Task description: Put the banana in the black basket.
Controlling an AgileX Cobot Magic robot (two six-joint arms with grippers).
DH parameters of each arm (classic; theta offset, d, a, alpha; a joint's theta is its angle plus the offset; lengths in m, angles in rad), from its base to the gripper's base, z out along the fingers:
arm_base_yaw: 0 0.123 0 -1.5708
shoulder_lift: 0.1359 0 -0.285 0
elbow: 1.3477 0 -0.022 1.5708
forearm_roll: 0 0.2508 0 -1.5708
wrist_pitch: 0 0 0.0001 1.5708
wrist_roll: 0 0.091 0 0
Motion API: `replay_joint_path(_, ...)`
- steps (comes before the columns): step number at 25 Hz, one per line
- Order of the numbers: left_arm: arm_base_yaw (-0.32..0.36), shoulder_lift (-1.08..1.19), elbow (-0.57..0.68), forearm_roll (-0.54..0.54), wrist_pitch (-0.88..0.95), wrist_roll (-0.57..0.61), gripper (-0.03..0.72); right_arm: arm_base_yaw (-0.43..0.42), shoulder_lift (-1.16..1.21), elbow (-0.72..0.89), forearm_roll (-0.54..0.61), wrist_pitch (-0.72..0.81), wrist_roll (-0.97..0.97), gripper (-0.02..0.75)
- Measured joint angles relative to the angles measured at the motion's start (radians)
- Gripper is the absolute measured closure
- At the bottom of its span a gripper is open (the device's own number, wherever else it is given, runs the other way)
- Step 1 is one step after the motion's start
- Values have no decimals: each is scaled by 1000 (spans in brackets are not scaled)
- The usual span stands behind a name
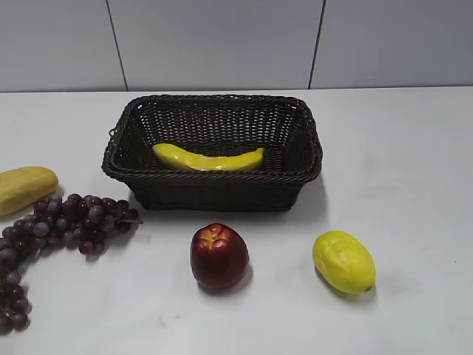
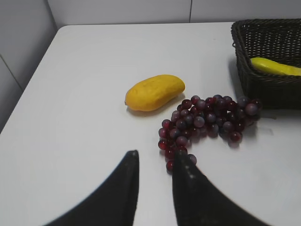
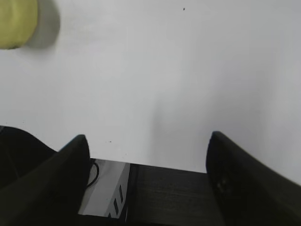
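Note:
The banana (image 1: 207,159) is long, curved and bright yellow. It lies on the floor of the black basket (image 1: 214,196) at the back middle of the table. The left wrist view shows one end of the banana (image 2: 275,67) inside the basket's corner (image 2: 263,89). My left gripper (image 2: 157,154) is slightly open and empty above the table, next to the grapes and far left of the basket. My right gripper (image 3: 148,137) is wide open and empty over the table's front edge. Neither gripper shows in the exterior view.
A bunch of dark red grapes (image 1: 66,222) (image 2: 207,120) and a pale-yellow oblong fruit (image 1: 22,186) (image 2: 155,92) lie left of the basket. A red apple (image 1: 219,255) and a plump yellow lemon-like fruit (image 1: 344,261) (image 3: 16,21) lie in front of it.

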Motion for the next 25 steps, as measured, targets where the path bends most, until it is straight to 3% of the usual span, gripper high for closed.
replay_joint_path(4, 0, 0, 0, 0, 0, 0, 449, 0, -128, 67, 0, -4, 0, 154)
replay_joint_path(25, 0, 0, 0, 0, 0, 0, 449, 0, -843, 102, 4, 78, -17, 165)
